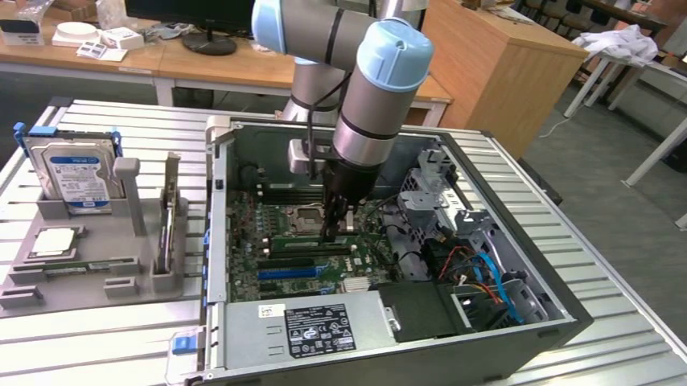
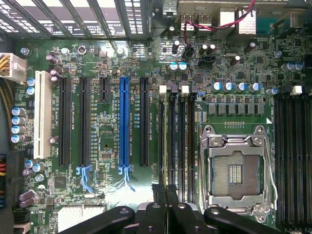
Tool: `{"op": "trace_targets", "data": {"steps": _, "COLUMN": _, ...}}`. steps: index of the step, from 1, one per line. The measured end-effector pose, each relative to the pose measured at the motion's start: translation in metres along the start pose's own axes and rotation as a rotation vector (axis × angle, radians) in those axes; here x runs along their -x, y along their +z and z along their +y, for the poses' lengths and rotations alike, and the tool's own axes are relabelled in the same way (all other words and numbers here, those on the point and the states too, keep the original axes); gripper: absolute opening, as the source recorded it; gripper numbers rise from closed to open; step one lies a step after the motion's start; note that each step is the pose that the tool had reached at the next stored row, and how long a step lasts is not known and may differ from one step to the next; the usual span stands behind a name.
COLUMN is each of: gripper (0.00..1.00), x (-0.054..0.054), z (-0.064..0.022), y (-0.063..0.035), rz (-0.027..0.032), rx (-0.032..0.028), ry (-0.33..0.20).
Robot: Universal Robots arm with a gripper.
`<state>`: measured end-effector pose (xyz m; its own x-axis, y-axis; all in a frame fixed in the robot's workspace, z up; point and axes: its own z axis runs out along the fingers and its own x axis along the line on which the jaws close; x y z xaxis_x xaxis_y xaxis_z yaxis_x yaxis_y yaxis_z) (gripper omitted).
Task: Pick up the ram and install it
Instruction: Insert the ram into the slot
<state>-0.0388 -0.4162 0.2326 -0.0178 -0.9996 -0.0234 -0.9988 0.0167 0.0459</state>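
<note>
The ram is a thin green stick at the motherboard's memory slots. My gripper is inside the open computer case, right at the ram. It hangs low over the motherboard, just beside the empty CPU socket. My black fingertips are almost together at the end of the black memory slots. I see the stick between the fingers.
The grey fixture at the exterior view's left holds another green stick, a hard drive, a square chip and an expansion card standing on edge. The case walls, a drive cage and blue cables ring the motherboard. A long blue slot lies beside the black ones.
</note>
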Motion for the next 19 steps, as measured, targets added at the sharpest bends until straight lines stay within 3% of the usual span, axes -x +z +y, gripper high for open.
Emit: {"op": "trace_targets", "data": {"steps": 19, "gripper": 0.12, "x": -0.0001, "z": 0.0007, "y": 0.0031, "rz": 0.0002, "rx": 0.0001, "ry": 0.000}}
